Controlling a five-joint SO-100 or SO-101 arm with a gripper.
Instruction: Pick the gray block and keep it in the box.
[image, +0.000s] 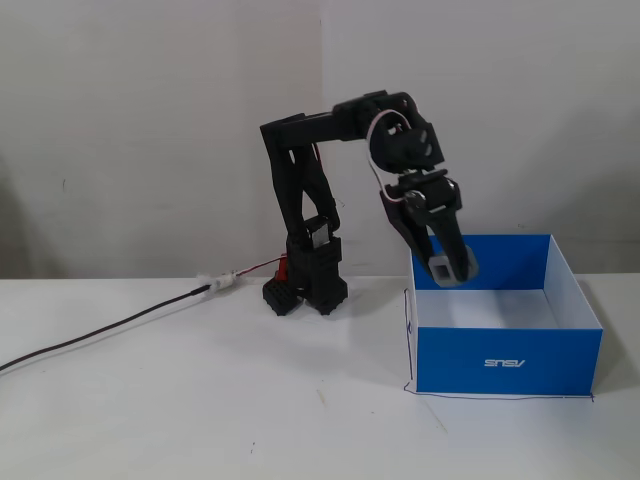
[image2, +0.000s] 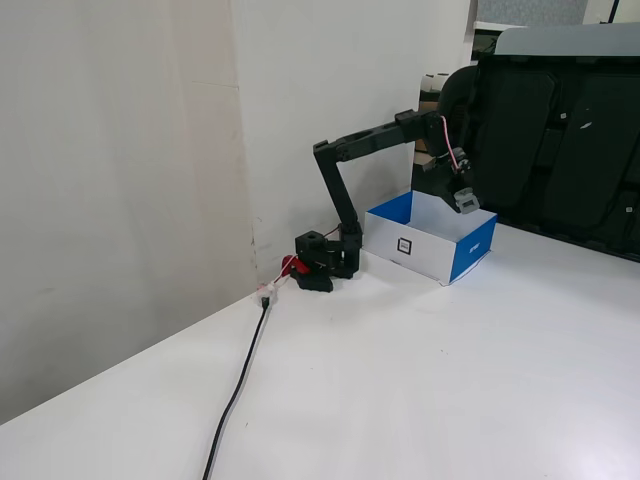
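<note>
The blue box (image: 500, 362) stands open on the white table, right of the arm's base; its inside floor is white. It also shows in a fixed view (image2: 476, 254) with a white side wall facing the camera. My gripper (image: 452, 274) points down over the box's left wall and is shut on the gray block (image: 440, 267), which hangs at about rim height. In the other fixed view the gripper (image2: 466, 204) holds the gray block (image2: 465, 199) just above the box's opening.
The arm's base (image: 305, 285) stands against the wall. A black cable (image: 100, 330) runs left from it across the table. A pen line (image: 500, 397) outlines the box's footprint. Dark chairs (image2: 560, 140) stand behind the table.
</note>
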